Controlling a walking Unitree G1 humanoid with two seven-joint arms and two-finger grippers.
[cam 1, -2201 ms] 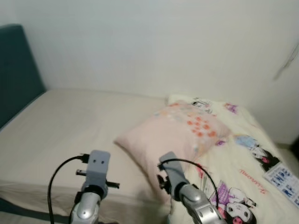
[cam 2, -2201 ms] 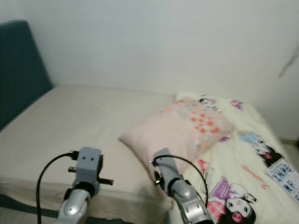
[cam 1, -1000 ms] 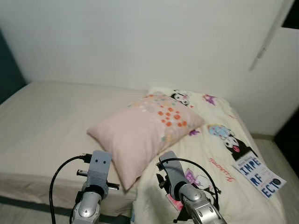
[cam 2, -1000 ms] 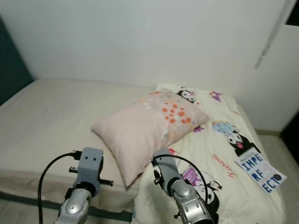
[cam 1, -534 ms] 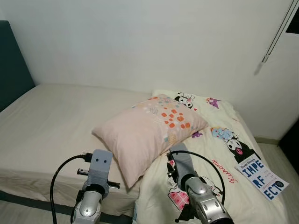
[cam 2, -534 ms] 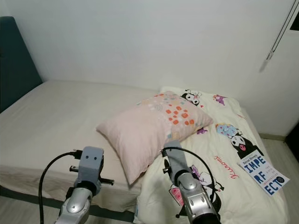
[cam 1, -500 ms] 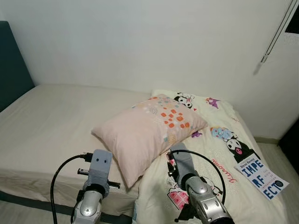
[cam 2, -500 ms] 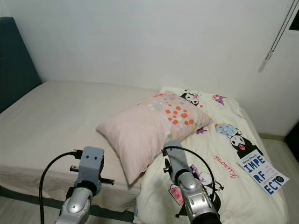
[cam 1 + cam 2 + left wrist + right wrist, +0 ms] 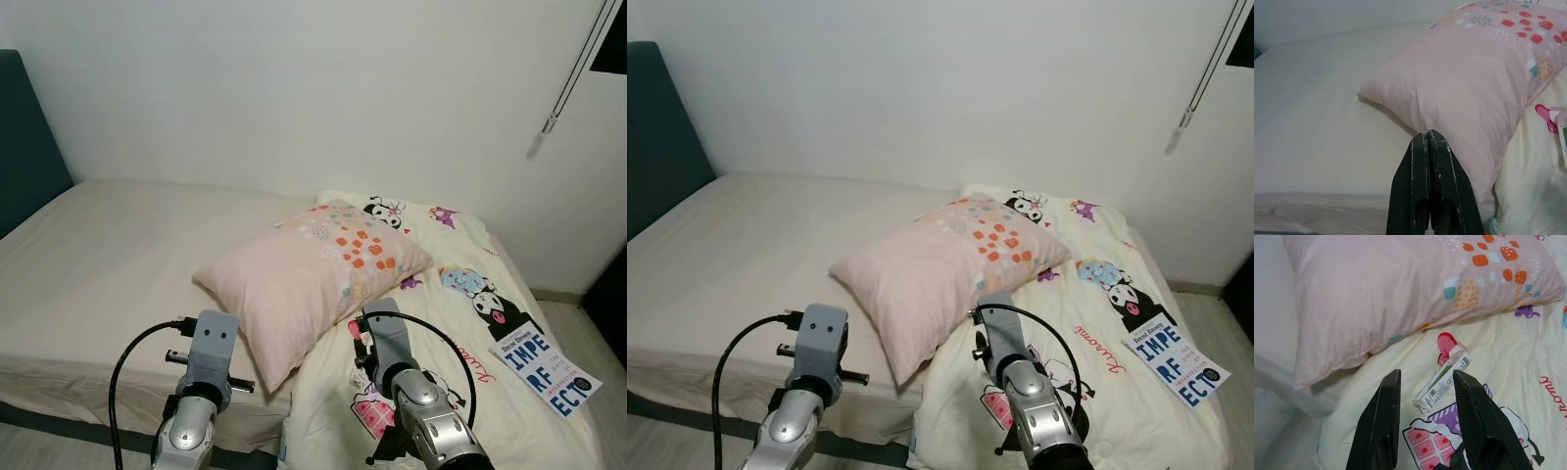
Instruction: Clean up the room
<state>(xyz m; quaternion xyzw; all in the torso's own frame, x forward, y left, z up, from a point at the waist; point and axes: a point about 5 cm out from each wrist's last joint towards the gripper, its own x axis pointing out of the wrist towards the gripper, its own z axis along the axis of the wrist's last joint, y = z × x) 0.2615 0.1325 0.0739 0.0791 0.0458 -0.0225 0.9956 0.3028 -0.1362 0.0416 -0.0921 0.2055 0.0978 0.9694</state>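
The right claw (image 9: 1425,382) hangs wide open over a small packet (image 9: 1442,380) lying flat on the bed's blanket (image 9: 460,323), just beside the pillow (image 9: 309,274), its long axis running toward the pillow. The left claw (image 9: 1427,134) is pressed closed.

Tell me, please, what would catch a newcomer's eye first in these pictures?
Probably the big pink pillow with orange squares, lying askew mid-bed, half on the cartoon-print quilt. Next, the book near the quilt's right edge. The right gripper is open above a small packet beside the pillow.
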